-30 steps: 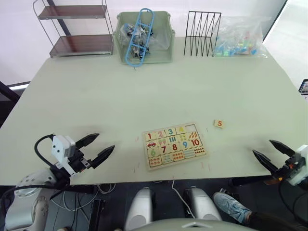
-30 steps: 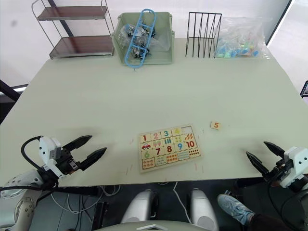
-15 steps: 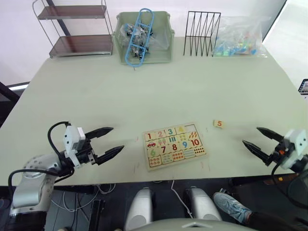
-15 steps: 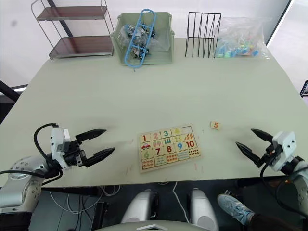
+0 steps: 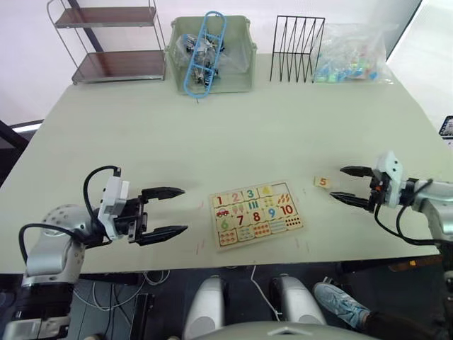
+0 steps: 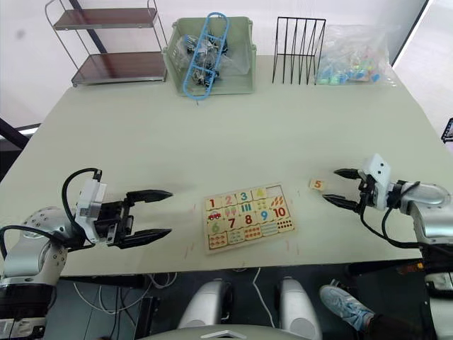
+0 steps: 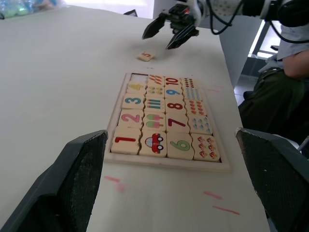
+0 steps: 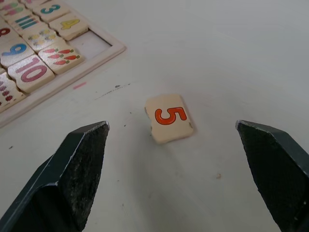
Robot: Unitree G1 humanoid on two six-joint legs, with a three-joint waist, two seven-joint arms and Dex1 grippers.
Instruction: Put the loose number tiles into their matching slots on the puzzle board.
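The puzzle board [image 5: 263,238] lies flat near the table's front edge. Tiles 1 to 4 sit in its far row. The slot [image 8: 94,42] beside the yellow 4 is bare. One loose number tile, the red-orange 5 [image 5: 323,182], lies on the table just right of the board's far corner. My right gripper [image 5: 337,183] is open and low over the table, its fingertips just right of that tile, one on each side of its line. My left gripper [image 5: 185,209] is open too, a short way left of the board, holding nothing.
Along the far edge stand a two-tier shelf [image 5: 113,42], a green bin [image 5: 210,53] holding a blue frame, a black wire rack [image 5: 297,48] and a bag of coloured pieces [image 5: 350,53]. A person's leg [image 7: 270,92] is beside the table on the right.
Both arms have come in from the front corners. The right gripper moved left up to the 5 tile. The left gripper moved right towards the board. Both stay open.
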